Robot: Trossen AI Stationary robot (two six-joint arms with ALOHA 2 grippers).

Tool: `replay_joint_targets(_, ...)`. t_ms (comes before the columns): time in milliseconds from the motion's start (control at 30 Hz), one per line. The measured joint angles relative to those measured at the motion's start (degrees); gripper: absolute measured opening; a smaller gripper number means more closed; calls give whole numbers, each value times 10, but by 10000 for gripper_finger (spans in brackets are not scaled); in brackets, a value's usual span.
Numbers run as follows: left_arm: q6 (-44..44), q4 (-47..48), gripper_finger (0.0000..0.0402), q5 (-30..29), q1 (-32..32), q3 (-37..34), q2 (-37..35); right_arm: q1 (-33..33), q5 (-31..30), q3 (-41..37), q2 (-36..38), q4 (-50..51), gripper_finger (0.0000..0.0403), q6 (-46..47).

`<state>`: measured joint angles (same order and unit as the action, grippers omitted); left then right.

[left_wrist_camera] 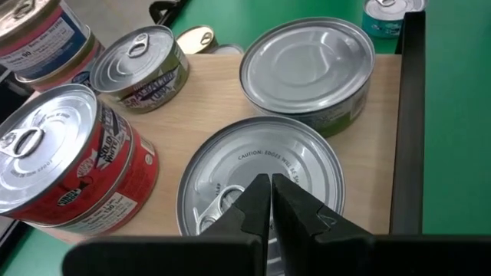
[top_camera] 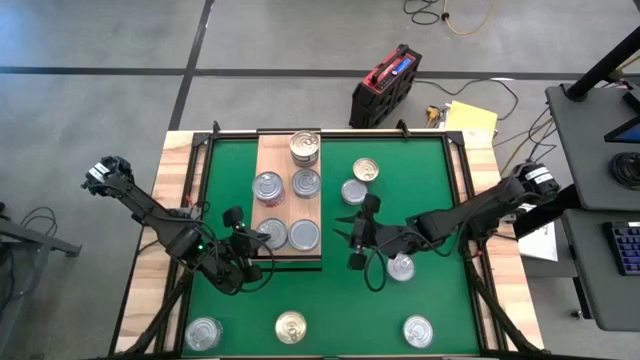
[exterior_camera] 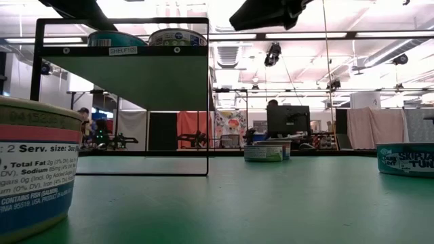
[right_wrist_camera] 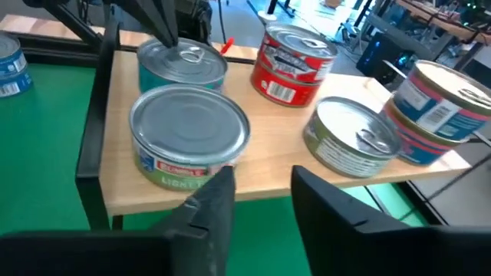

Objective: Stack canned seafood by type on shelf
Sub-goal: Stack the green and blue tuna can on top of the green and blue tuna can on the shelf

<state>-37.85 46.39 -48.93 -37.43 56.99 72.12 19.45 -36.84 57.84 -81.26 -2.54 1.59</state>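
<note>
Dark jointed arms, black claws (top_camera: 356,240)

Bright, even overhead light. Ceiling lamps (exterior_camera: 298,34) glare white in my low view; nearest can (exterior_camera: 37,166) blurs; silver lids (left_wrist_camera: 307,57) shine softly.

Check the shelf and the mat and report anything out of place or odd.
Nothing is spilled or dented. Six tins sit loose on the green mat off the shelf. One shelf tin lies upside down, smooth bottom up with no pull tab, unlike the tin beside it.
</note>
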Motion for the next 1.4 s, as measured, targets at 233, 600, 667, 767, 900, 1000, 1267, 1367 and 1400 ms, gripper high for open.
replay_joint_targets(233,25,1,0,0,0,0,-1,-6,0,0,40,53,20,19)
replay_joint_targets(600,8,14,0,0,0,0,-6,-41,30,0,45,111,12,76)
replay_joint_targets(667,8,14,0,0,0,0,-8,-52,30,0,43,128,12,85)
replay_joint_targets(767,7,14,0,0,0,0,-12,-70,43,0,43,155,12,104)
replay_joint_targets(900,9,15,0,0,0,1,-19,-98,69,0,43,187,12,137)
replay_joint_targets(1000,10,14,0,-1,0,3,-19,-125,102,0,43,211,12,174)
replay_joint_targets(1267,16,14,0,-26,0,3,-19,-170,118,0,43,224,12,209)
replay_joint_targets(1367,27,15,0,-31,0,3,-19,-174,118,0,43,203,12,203)
replay_joint_targets(1400,30,16,0,-32,0,3,-19,-174,118,0,43,199,12,202)
